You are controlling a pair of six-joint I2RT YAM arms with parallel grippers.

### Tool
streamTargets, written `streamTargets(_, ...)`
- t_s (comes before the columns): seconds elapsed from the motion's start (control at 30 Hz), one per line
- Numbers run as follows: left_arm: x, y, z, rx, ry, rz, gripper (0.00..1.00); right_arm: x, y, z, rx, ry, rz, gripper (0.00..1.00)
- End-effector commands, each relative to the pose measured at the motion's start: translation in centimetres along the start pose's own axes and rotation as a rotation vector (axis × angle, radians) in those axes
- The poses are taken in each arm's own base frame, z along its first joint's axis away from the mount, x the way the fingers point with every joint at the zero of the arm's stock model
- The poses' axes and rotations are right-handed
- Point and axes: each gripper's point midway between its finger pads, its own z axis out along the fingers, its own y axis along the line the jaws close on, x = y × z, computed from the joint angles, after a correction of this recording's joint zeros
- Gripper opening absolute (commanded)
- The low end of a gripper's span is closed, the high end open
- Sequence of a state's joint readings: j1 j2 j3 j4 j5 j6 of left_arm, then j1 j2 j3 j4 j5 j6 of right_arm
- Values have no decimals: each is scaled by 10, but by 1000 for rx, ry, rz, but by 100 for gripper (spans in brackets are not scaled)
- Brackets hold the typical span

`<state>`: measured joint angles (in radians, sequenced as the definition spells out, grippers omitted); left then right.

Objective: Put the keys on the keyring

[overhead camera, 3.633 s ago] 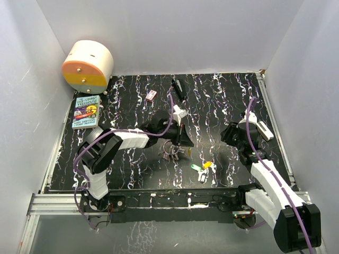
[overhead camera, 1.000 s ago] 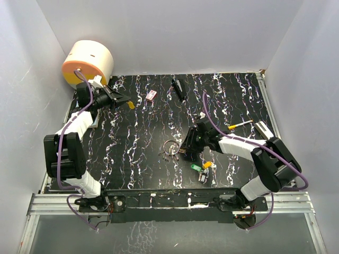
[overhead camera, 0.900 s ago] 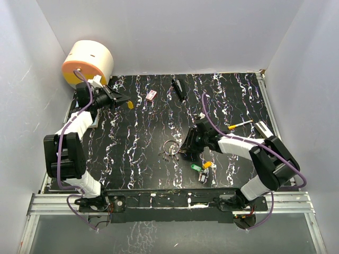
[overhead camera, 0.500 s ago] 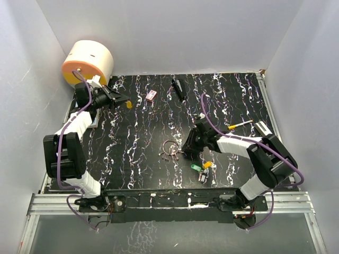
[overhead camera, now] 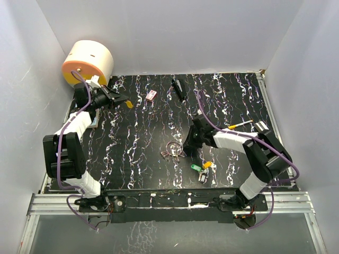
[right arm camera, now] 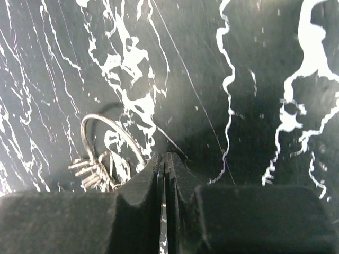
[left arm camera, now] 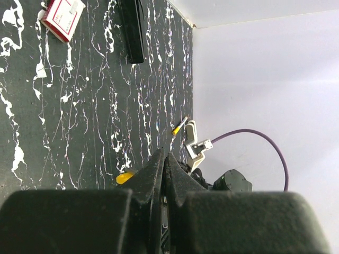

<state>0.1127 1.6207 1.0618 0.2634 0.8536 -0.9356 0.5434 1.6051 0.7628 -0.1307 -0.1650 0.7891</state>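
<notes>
The keyring (overhead camera: pixel 172 150), a thin silver ring with a bunch of grey keys, lies mid-table. My right gripper (overhead camera: pixel 185 150) is shut, its tips low on the table at the ring's right edge. In the right wrist view the keyring (right arm camera: pixel 108 137) curves down to the left fingertip (right arm camera: pixel 148 169), and I cannot tell whether it is pinched. A green key (overhead camera: pixel 196 168), a yellow-orange key (overhead camera: pixel 207 164) and a white key (overhead camera: pixel 203 176) lie near the front. My left gripper (overhead camera: pixel 123 100) is raised at the back left, shut on another yellow-orange key (overhead camera: pixel 128 103), which also shows in the left wrist view (left arm camera: pixel 125 178).
A round cream-and-orange container (overhead camera: pixel 87 63) stands in the back left corner. A red-and-white box (overhead camera: pixel 151 95) and a black stick (overhead camera: pixel 178 88) lie at the back. A yellow-tipped stick (overhead camera: pixel 238 125) and a white object (overhead camera: pixel 262 128) lie at the right.
The left arm went from the ring to the back left with a yellow-orange key. The right arm came to the ring, which has since turned and shifted slightly to the right.
</notes>
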Motion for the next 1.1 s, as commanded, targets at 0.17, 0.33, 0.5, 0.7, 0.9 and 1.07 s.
streamTargets(0.17,-7,-26,-17,51,-40,53,0,-67,31,15,14,-66,-191,8)
streamTargets(0.33,-8,-24,-19,48,-49,42,0,-100,55,33,1,-52,-318,8)
streamTargets(0.5,-13,-20,-23,41,-66,33,0,-110,69,39,-6,-14,-346,8)
streamTargets(0.7,-17,-13,-27,34,-74,22,0,-89,70,10,-31,11,-320,42)
streamTargets(0.9,-23,-12,-32,13,-102,77,0,-35,101,-10,-112,65,-434,44)
streamTargets(1.07,-23,-12,-36,-4,-113,112,0,-7,113,-9,-48,48,-622,42)
